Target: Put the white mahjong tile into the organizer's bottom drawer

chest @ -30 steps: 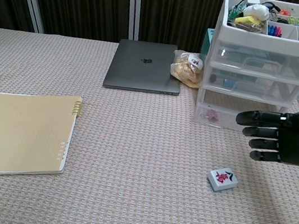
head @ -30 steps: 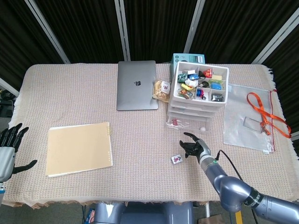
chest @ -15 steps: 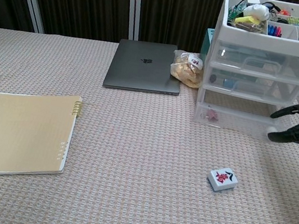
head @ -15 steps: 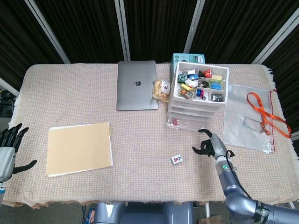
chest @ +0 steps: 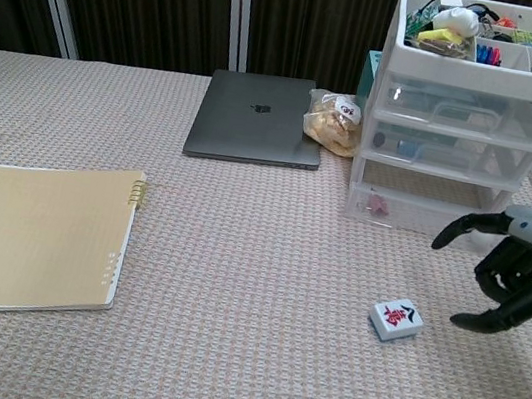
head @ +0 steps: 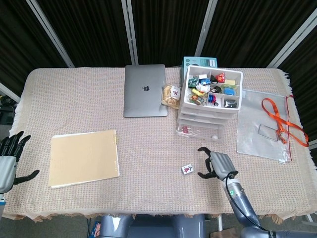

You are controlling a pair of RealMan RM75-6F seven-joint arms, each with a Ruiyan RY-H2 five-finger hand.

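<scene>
My right hand (chest: 508, 280) hung low over the tabletop (head: 148, 144) just to the right of the white mahjong tile (chest: 395, 319), its fingers spread and curved toward the tile, holding nothing and touching nothing. I had it cupped that way, I judge, so that thumb and fingers could close on the tile's two long sides from the side. The tile lay flat and face up on the woven cloth, apart from my fingertips, in front of the clear plastic organizer (chest: 464, 130) and a little to its left.

The organizer's bottom drawer (chest: 416, 213) stood pulled out toward me, so its open top was ready to take the tile; a small red thing already lay in its near left corner. That left the pickup as the step in hand, with the carry to the drawer a short one.

My left hand (head: 9, 159) waited at the far left edge of the tabletop, fingers apart and empty, well away from the work. The closed laptop (head: 144, 90), the spiral notebook (head: 84, 157) and the zip pouch with its orange lanyard (head: 278, 119) lay clear of the path between tile and drawer.
</scene>
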